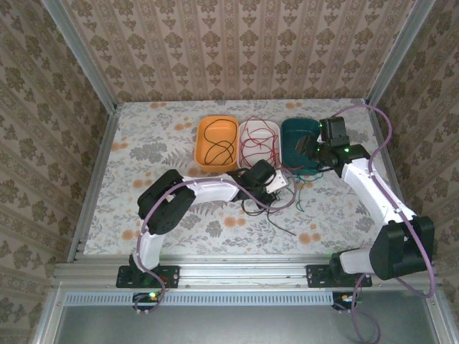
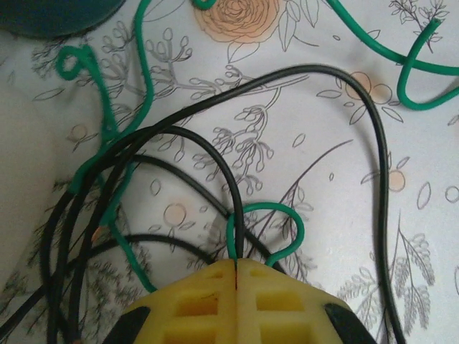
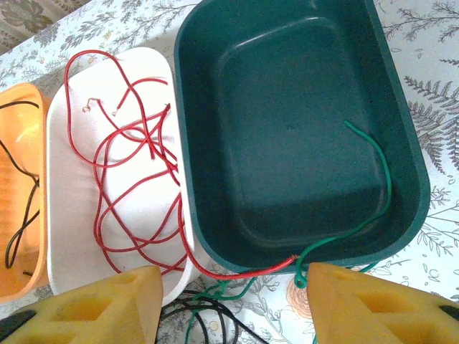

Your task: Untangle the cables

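Cables (image 1: 285, 206): loose tangle of black and green strands on the tabletop (image 1: 154, 154), centre of the top view, just below a row of three trays.

Orange tray (image 1: 204, 152), left in the row, holds a black cable (image 1: 220, 149). White tray (image 3: 61, 215), middle, holds a red cable (image 3: 118, 179) in several loops. One red strand leaves over the tray's lower edge and runs along the near wall of the teal tray (image 3: 193, 143) to lower centre of the right wrist view. Teal tray, right in the row: one end of a green cable (image 3: 380, 179) lies inside, curving over the lower rim and down to the tabletop.

Left gripper (image 2: 237, 264): closed, yellow fingers (image 2: 193, 304) pressed flat together at bottom centre of the left wrist view. A black strand runs down into the seam, pinched there. A green cable loop lies behind the fingertips. More black strands sweep in arcs across the left and centre of that frame, with further green runs upper left and upper right.

Right gripper (image 3: 233, 304): open, its two fingers well apart at the lower corners of the right wrist view, holding nothing. Red strand and green cable cross just above the gap, by the teal tray's rim. Cannot tell whether the green touches the finger at lower right.
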Robot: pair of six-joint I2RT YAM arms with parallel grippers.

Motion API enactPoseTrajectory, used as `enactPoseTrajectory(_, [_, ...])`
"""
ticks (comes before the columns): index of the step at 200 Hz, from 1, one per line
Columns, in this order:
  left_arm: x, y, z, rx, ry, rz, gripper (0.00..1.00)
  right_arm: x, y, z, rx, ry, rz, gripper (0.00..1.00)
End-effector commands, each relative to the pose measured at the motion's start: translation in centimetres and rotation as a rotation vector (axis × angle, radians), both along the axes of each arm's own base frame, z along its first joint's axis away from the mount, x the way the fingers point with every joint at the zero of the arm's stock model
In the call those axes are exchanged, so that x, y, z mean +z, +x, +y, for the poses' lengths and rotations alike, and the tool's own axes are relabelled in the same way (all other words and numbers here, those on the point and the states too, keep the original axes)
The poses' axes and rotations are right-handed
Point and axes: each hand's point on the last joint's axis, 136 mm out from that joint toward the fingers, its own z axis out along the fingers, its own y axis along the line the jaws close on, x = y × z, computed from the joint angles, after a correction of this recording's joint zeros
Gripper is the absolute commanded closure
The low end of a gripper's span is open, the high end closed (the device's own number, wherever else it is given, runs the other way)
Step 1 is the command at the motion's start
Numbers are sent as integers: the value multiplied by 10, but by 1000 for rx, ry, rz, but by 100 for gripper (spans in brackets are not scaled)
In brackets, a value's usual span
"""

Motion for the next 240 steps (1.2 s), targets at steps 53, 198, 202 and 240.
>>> enactPoseTrajectory(53, [138, -12, 30, 4, -307, -31, 100, -2, 7, -3, -29, 17, -7, 43])
enactPoseTrajectory(198, [214, -64, 68, -179, -420, 126, 100, 33, -40, 130, 614, 523, -201, 41])
enactPoseTrajectory(202, [213, -63, 68, -178, -418, 128, 100, 32, -43, 131, 624, 523, -194, 41])
enactPoseTrajectory(240, [204, -59, 66, -160, -414, 128, 100, 19, -66, 134, 652, 496, -131, 42])
